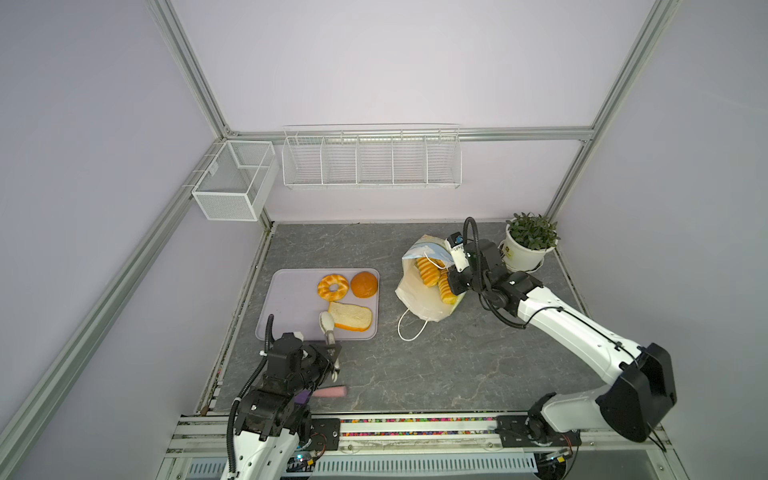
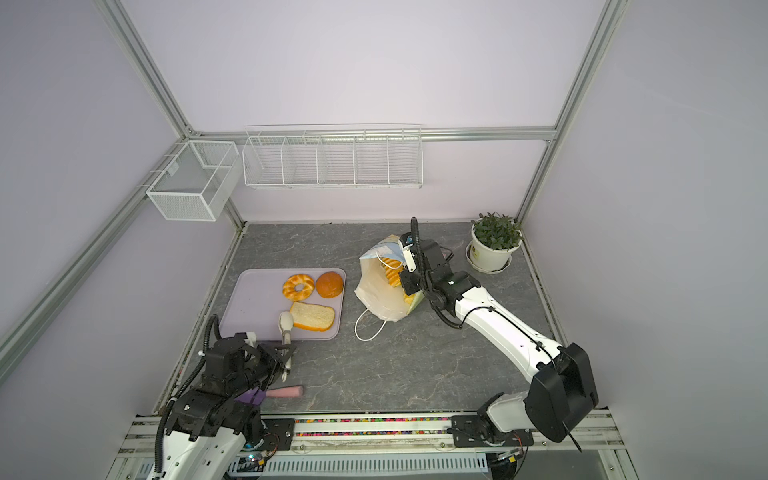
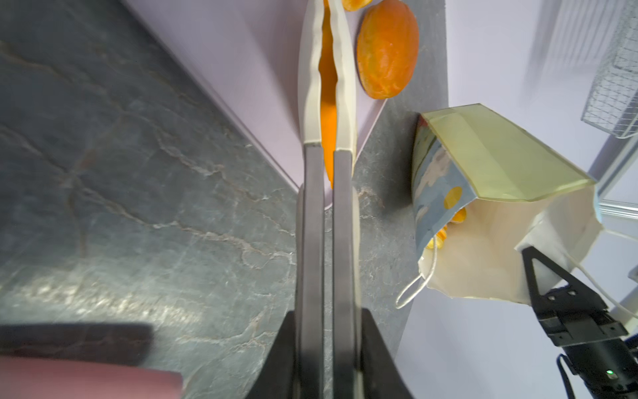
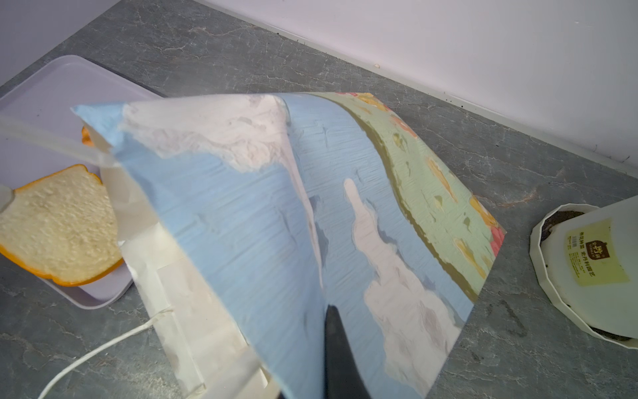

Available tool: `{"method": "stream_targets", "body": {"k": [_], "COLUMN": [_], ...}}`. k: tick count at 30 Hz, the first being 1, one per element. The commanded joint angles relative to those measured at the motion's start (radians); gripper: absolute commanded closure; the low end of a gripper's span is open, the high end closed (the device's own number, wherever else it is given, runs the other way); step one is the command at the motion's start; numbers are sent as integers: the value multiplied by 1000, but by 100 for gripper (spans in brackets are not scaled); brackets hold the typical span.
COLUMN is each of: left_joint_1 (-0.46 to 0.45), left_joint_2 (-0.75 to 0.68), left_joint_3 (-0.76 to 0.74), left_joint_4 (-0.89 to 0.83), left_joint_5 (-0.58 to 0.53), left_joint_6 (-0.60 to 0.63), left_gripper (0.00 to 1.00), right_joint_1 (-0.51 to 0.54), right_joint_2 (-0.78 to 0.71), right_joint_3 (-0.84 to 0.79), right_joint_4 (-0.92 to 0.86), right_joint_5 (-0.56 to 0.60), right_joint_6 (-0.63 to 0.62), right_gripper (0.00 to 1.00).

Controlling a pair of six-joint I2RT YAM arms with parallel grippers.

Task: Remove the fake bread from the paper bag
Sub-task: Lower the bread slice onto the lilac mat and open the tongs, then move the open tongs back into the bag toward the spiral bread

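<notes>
Two ridged golden-orange toy loaves [image 1: 429, 271] lie inside the sky-printed paper bag [image 1: 415, 299], right of the lavender plastic tray [image 1: 286, 299]. Right gripper [image 1: 453, 272] pinches the bag's rim (hold the mouth wide). The left gripper [image 1: 332, 357], clenched on white-tipped metal tongs [image 1: 327, 324], should enter lengthwise.

Dark grey marble-look tabletop [image 1: 415, 365] carries a pale lilac rectangular plastic tray [image 1: 291, 299] at left-centre & a green leafy plant in a white round pot [image 1: 521, 251] w/ saucer in the far right corner. White-tipped grey metal tongs [image 1: 327, 326] reach over the tray's near edge, tips nearly together. Blurred pink oblong thing [image 1: 332, 392] near the front edge, can't tell what. Back wall: white wire rack w/ five compartments [image 1: 371, 160]; beside it, at the left corner, a white mesh box basket [image 1: 232, 187].
</notes>
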Motion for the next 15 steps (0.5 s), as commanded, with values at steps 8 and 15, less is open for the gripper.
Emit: {"method": "stream_targets", "body": {"k": [8,15], "left_joint_1": [5,6], "left_joint_2": [-6,31], "left_joint_3": [53,140], "left_joint_4": [-72,-165], "left_joint_5": [36,-16], "left_joint_6": [18,95], "left_gripper": [75,60], "right_joint_1": [-6,-6], "right_joint_2": [-7,6], "right_joint_3": [-7,-1], "right_joint_4": [32,25], "right_joint_5": [-29,-35], "right_joint_6": [14,14], "right_gripper": [93,93]}}
